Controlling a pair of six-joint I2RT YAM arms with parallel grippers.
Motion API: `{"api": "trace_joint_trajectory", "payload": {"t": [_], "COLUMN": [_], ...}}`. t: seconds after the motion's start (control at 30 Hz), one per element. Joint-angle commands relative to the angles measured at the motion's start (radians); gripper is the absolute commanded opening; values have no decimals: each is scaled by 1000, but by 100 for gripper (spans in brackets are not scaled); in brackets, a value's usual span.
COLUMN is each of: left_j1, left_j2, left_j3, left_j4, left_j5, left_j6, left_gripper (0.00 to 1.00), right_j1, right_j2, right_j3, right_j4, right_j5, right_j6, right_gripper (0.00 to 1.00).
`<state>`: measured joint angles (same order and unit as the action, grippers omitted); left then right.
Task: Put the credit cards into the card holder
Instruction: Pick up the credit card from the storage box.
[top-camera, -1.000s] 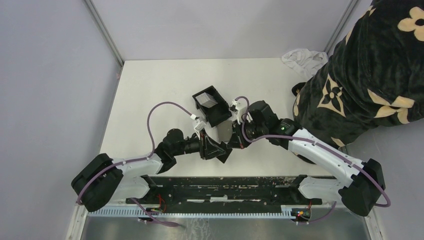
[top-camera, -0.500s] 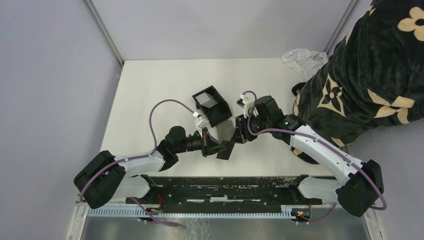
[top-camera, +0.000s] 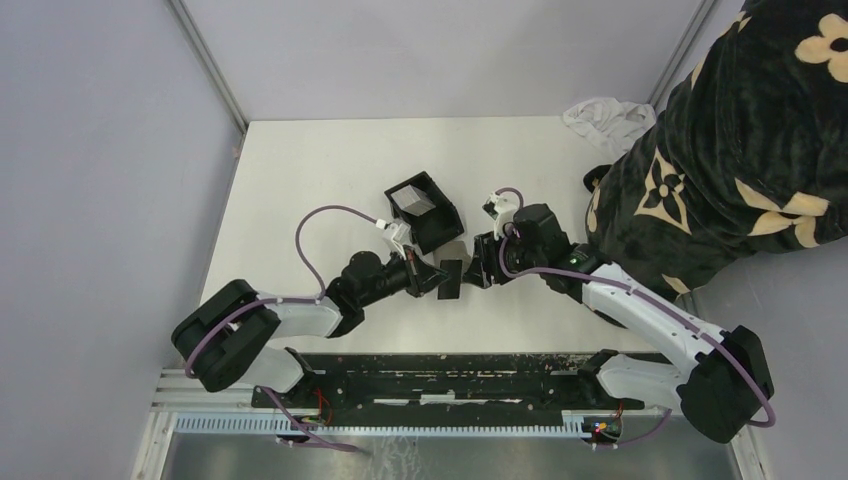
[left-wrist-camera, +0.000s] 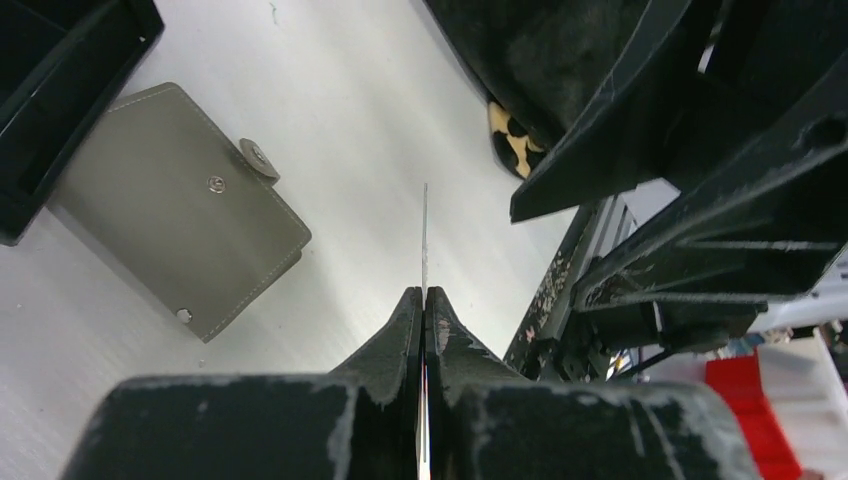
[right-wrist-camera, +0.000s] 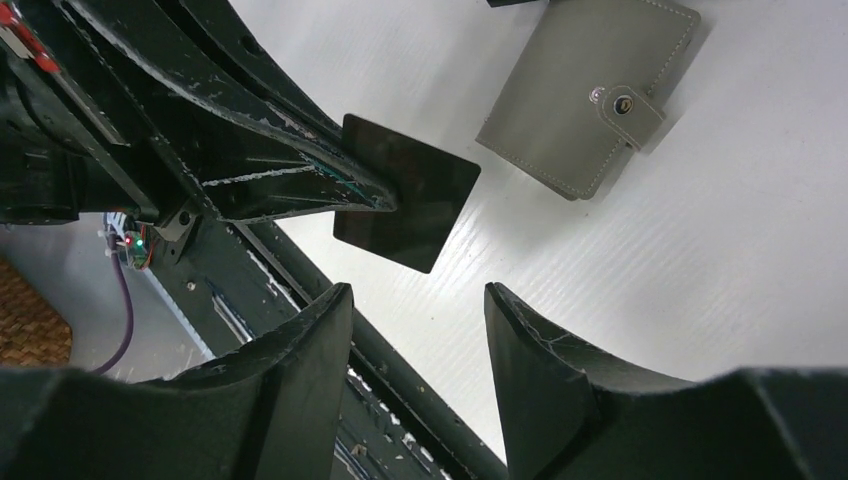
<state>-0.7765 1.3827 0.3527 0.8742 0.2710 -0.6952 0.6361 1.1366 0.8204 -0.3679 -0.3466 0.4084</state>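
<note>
The white worktop (top-camera: 300, 170) carries the open-topped black card holder (top-camera: 425, 212), with a grey wallet (left-wrist-camera: 180, 210) lying just beside it. The right fingers (right-wrist-camera: 300, 345) stand apart and empty. They face the left fingers (left-wrist-camera: 395, 340), which are clamped on a dark card (right-wrist-camera: 405, 192) near the holder.

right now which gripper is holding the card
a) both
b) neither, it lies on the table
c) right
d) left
d: the left gripper is pinched shut on the card, holding it off the table, while the right gripper stands open, apart from it.
</note>
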Motion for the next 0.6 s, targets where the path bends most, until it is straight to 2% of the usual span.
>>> {"api": "trace_joint_trajectory", "payload": {"t": [0.0,0.57], "left_j1": [-5,-3], "left_j2": [45,163], "left_j3": [18,18], "left_j4": [181,407], "left_j5": [-81,-14], "left_j6": [-144,-296], "left_gripper": [3,3], "right_j1": [-1,-7], "right_j2": [14,85], "right_j3": [-39,-161], "right_j4": [162,410], "right_j5": [4,-47], "right_j6": [51,136], "right_gripper": [57,55]}}
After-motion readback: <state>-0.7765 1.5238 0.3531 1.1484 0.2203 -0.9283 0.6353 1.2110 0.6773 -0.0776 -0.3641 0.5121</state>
